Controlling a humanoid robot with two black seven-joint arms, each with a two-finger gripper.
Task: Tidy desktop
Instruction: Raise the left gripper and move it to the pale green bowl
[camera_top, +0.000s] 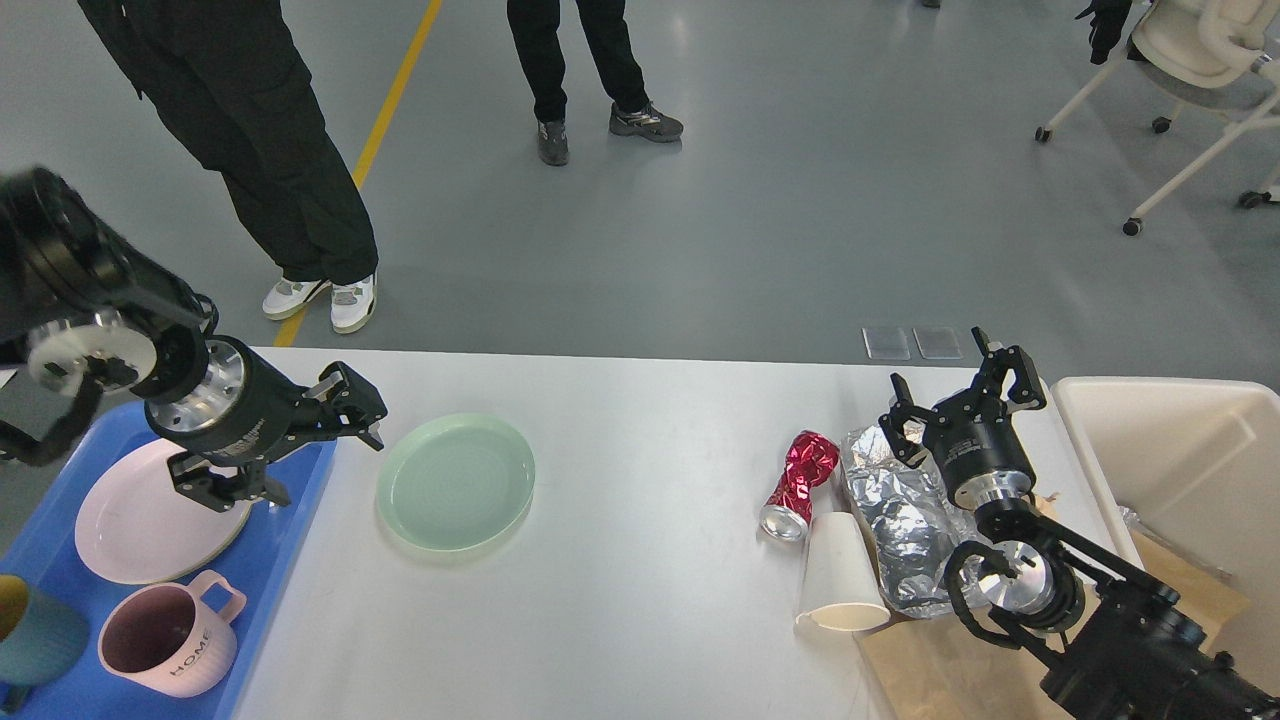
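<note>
Both arms matte black, chunky cylindrical links. Left arm (90, 300): polished silver ring at the wrist, white disc cap with dark cutouts on the joint side, black cable looping beneath, faint white lettering on the wrist barrel. Left gripper (300, 440): black linkage fingers. Right gripper (955, 395): black, claw-like, on a silver collar; right arm (1080, 600) has a shiny metal joint hub and looped black cable.

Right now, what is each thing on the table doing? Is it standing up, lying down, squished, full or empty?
Green plate: flat on the desktop, empty.
Red can: crushed, lying on its side.
Paper cup: tipped over.
Foil: crumpled.
Pink plate: flat in the blue tray, empty.
Pink mug: upright, empty.
Cream bin: open-topped.
Left tool: open, holding nothing.
Right tool: open, holding nothing.
</note>
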